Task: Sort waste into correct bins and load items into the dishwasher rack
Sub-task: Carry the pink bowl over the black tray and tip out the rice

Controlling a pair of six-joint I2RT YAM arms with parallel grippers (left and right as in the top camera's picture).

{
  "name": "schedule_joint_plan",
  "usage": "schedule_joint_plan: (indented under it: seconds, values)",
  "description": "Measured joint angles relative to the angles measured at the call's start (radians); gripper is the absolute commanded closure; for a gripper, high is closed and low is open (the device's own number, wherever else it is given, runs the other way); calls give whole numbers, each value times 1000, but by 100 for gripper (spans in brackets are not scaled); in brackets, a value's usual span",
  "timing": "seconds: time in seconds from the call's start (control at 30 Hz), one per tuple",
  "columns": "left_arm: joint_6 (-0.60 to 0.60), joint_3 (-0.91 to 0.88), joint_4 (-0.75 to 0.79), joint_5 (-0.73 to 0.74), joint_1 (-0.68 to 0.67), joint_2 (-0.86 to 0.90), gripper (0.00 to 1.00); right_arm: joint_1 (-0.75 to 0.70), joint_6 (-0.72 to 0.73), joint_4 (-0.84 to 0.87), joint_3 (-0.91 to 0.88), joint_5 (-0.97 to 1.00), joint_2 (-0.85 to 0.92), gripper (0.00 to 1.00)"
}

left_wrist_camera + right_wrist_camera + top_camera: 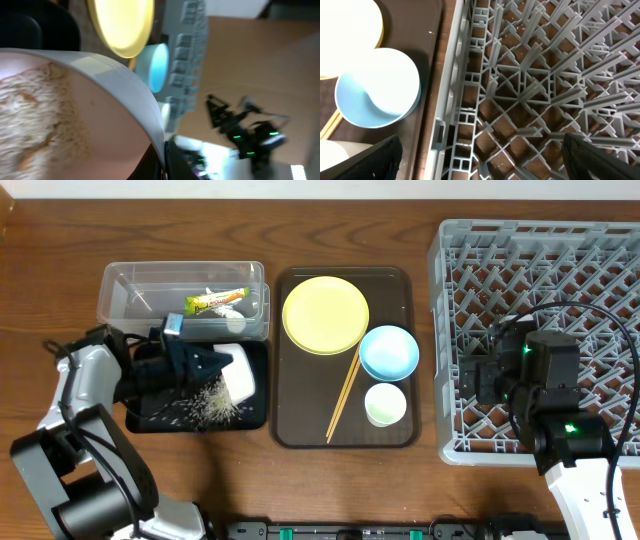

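Observation:
My left gripper (213, 365) is shut on the rim of the white bowl (238, 372) and holds it tipped on its side over the black tray (150, 421). Loose rice (205, 405) lies scattered on the tray. In the left wrist view the bowl (125, 85) fills the lower left of the frame, with rice (30, 115) stuck inside it. The clear container (130, 285) holds the snack wrapper (215, 301) and the crumpled paper (233, 311). My right gripper (485, 380) hangs open and empty over the left part of the dishwasher rack (560, 250); the rack's pegs (535, 75) lie between its fingers (480, 160).
The brown serving tray (400, 280) holds the yellow plate (325, 314), the blue bowl (388, 352), the small cup (385, 404) and the chopsticks (345, 395). The blue bowl (375, 95) sits just left of the rack's wall.

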Motion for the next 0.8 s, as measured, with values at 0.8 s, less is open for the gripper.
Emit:
schedule_joint_plan:
  seconds: [0.8]
  values:
    - [-82, 0, 45, 192, 76, 10, 94, 0, 0, -35, 0, 0, 0, 1]
